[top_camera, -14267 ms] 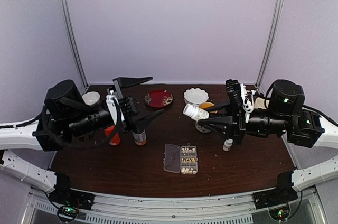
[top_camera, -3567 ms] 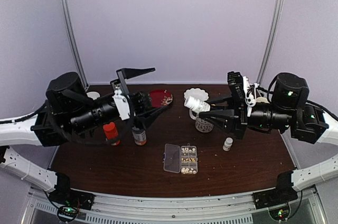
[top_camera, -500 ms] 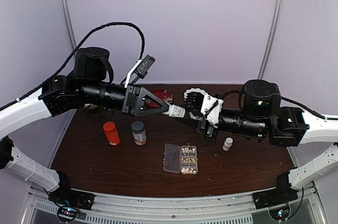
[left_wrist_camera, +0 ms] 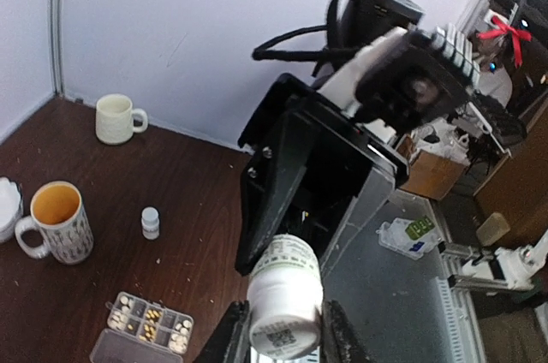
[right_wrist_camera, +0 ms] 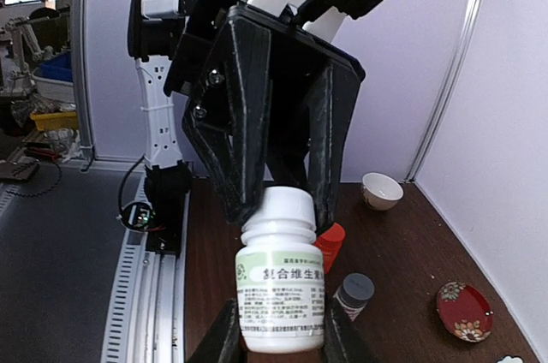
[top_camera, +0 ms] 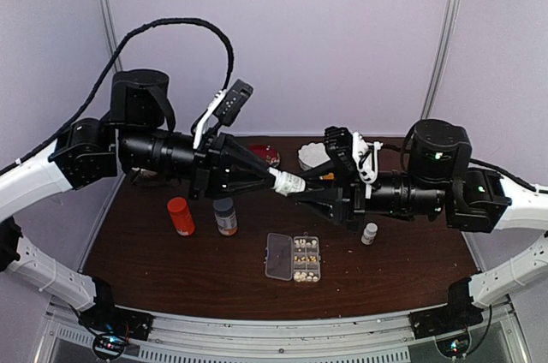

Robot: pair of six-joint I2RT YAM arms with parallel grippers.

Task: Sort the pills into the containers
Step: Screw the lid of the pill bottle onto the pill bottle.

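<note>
A white pill bottle point(top_camera: 289, 181) with a green-edged label hangs in mid-air above the table, between my two grippers. My right gripper point(top_camera: 303, 189) is shut on its labelled body point(right_wrist_camera: 281, 294). My left gripper point(top_camera: 276, 178) is shut on its white cap end point(left_wrist_camera: 285, 294), one black finger point(right_wrist_camera: 330, 149) on each side. The clear pill box point(top_camera: 280, 256) lies open on the dark table below, lid folded left. Several of its containers point(top_camera: 306, 258) hold cream and yellowish pills point(left_wrist_camera: 151, 318).
A red-capped orange bottle point(top_camera: 180, 216) and a grey-capped bottle point(top_camera: 225, 216) stand at left. A small white vial point(top_camera: 370, 233) stands right of the box. A red plate point(top_camera: 267, 154) and white bowl point(top_camera: 312, 156) sit at the back, near a patterned mug point(left_wrist_camera: 56, 222).
The left jaws have closed in on the bottle's cap. The right wrist has moved left toward the left gripper while keeping its hold. A few seconds ago the right gripper held the bottle alone.
</note>
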